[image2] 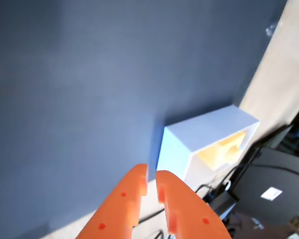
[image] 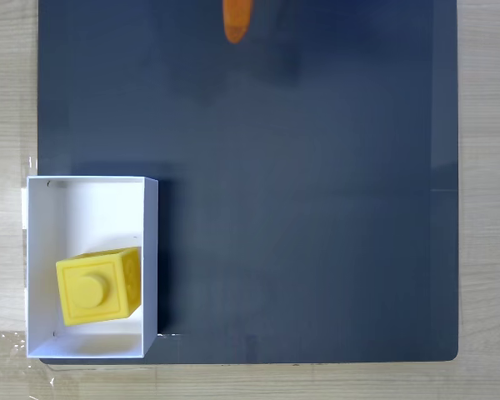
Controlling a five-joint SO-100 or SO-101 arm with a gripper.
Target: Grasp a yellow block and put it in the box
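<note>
My gripper (image2: 152,175) is nearly closed and empty, poised at the dark mat's (image: 317,208) far edge. The yellow block (image: 98,286) sits inside the white box (image: 150,250) at the mat's near-left corner.

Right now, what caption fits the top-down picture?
Yellow block sits inside the white box on a dark mat.

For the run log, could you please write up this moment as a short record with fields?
surface: dark blue mat on a light wooden table
box: white, no lid, at the mat's lower left corner in the fixed view
yellow block: inside the box, stud face up, slightly rotated
gripper: orange, nearly closed, holding nothing
gripper position: away from the box, at the top edge in the fixed view
task state: block already in box
</note>
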